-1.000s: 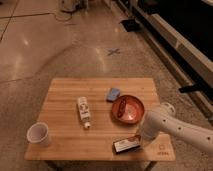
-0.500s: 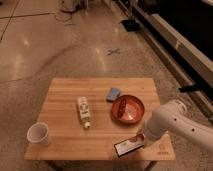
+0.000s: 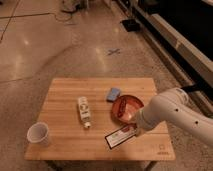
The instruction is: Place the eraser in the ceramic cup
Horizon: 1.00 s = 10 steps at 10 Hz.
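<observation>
One wooden table (image 3: pixel 65 107) on a shiny speckled floor (image 3: pixel 75 45), with one white arm (image 3: pixel 170 110) coming in over the table's right side.
On the table we count one of each: orange-red bowl (image 3: pixel 131 97) right of its centre, white bottle (image 3: pixel 84 111) mid-table, ceramic cup (image 3: pixel 39 134) at the front-left corner, blue block (image 3: pixel 114 93) toward the back. The gripper (image 3: pixel 134 127) is right at the eraser. It is grasping it, off the table.
</observation>
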Motion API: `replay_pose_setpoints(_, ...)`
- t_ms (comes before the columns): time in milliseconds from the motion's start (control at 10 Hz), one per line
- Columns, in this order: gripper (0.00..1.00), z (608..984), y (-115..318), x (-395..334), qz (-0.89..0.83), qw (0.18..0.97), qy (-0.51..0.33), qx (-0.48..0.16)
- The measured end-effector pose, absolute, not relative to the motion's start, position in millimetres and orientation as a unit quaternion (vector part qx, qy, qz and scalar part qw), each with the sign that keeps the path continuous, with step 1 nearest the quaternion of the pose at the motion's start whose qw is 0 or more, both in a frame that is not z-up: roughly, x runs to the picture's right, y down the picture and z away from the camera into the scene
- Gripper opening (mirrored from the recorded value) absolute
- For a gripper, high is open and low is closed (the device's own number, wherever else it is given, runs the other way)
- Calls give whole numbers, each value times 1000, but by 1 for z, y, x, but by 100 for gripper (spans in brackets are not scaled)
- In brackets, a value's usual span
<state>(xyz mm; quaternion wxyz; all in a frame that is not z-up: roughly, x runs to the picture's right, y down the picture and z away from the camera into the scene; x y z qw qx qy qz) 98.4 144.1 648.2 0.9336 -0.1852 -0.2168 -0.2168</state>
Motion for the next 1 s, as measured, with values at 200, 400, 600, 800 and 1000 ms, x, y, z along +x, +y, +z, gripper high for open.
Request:
replay_pose_setpoints(200, 0, 627, 125, 60, -248, 928, -237, -147)
replay_pose_setpoints(400, 0, 613, 117, 27, -277, 916, -263, -122)
replay_pose_setpoints(600, 0, 613, 117, 27, -277, 916, -264, -121)
replay_pose_setpoints(800, 0, 613, 117, 26, -277, 916, -264, -121)
replay_pose_setpoints(1000, 0, 613, 117, 27, -277, 916, -264, -121)
